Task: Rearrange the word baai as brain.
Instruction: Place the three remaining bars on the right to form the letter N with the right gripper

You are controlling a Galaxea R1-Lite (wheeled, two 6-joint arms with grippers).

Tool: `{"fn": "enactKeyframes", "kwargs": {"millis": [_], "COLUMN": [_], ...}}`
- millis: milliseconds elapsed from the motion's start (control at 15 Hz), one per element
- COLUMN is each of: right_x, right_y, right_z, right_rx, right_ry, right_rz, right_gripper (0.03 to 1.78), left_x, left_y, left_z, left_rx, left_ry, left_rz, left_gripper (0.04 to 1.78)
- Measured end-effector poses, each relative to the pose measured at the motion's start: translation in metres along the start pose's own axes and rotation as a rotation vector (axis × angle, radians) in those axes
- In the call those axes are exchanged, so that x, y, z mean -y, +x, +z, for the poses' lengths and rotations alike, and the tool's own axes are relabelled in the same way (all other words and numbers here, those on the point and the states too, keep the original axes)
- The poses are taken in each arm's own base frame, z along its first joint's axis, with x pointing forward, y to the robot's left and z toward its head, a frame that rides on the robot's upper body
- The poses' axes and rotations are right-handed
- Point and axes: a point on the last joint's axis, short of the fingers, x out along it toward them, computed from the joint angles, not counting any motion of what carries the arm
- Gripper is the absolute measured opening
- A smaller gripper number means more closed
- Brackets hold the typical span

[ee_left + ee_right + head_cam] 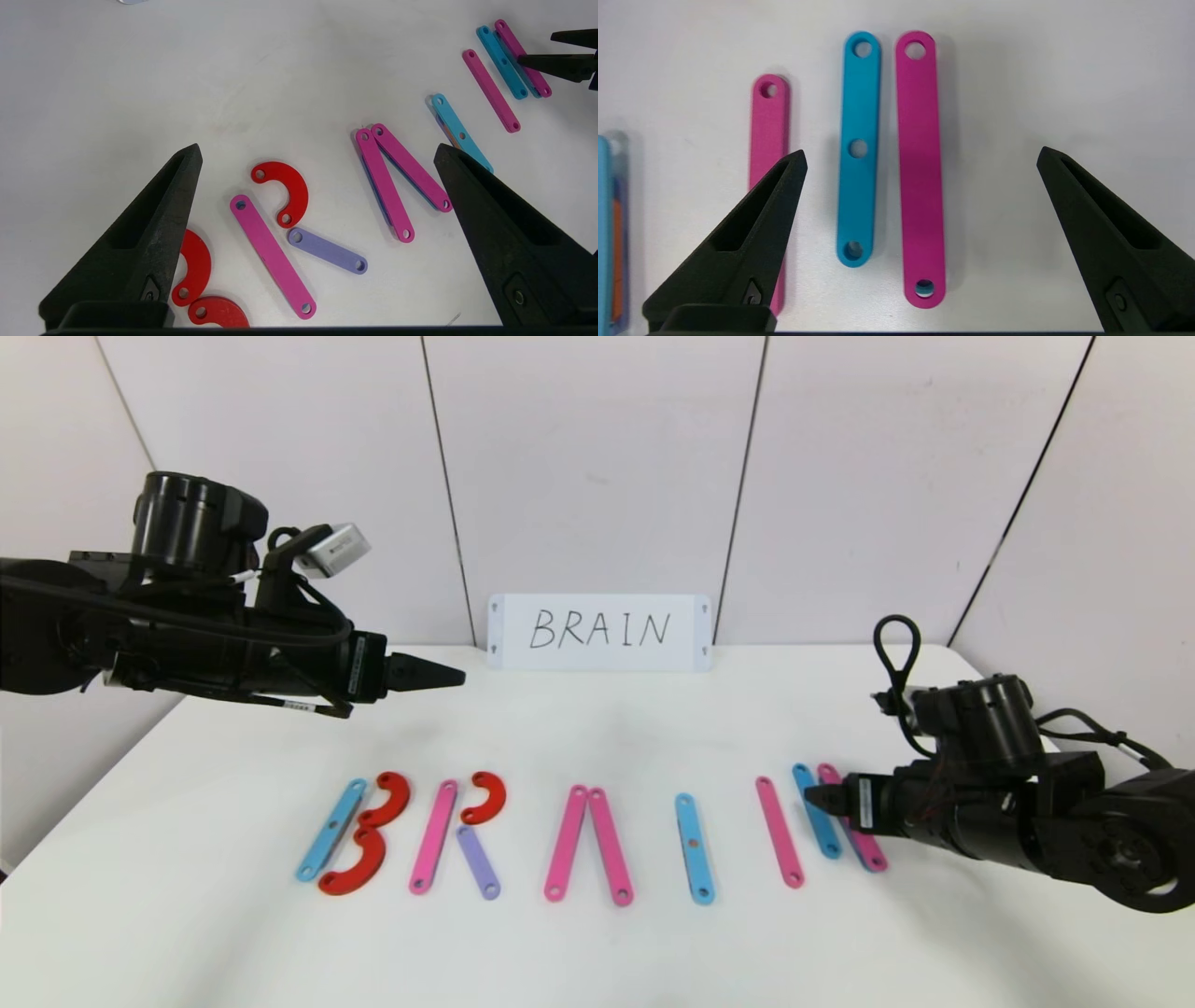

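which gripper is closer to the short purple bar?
Left. The left gripper hangs open above and behind the short purple bar; the right gripper, also open, sits far off over the last bars.

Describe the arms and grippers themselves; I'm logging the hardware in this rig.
Both arms are glossy black with round joint housings and loose black cables. The left gripper and right gripper end in matte black, tapered, wedge-shaped fingers. Small white labels sit near the wrists; a silver camera box tops the left.
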Motion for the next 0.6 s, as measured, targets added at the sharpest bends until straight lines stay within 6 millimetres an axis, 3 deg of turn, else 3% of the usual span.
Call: {"fn": "enactKeyframes", "kwargs": {"millis": [267, 600], "right_x": [-0.023, -0.039], "right_y": [-0.002, 0.011], "right_z": [0.014, 0.032], "right_rx": [0.020, -0.001], "right_ry": [-0.042, -0.055], "right_rz": [0.064, 0.135], "right_gripper": [1.74, 1.74], "left_x": [0.000, 0.000], "left_y": [0.000, 0.000], "left_z": [0.000, 0.000], "left_rx": [0.000, 0.002], "left_ry": [0.001, 0.002], "left_rz": [0.001, 0.001], "left_gripper": [1.74, 1.74]}}
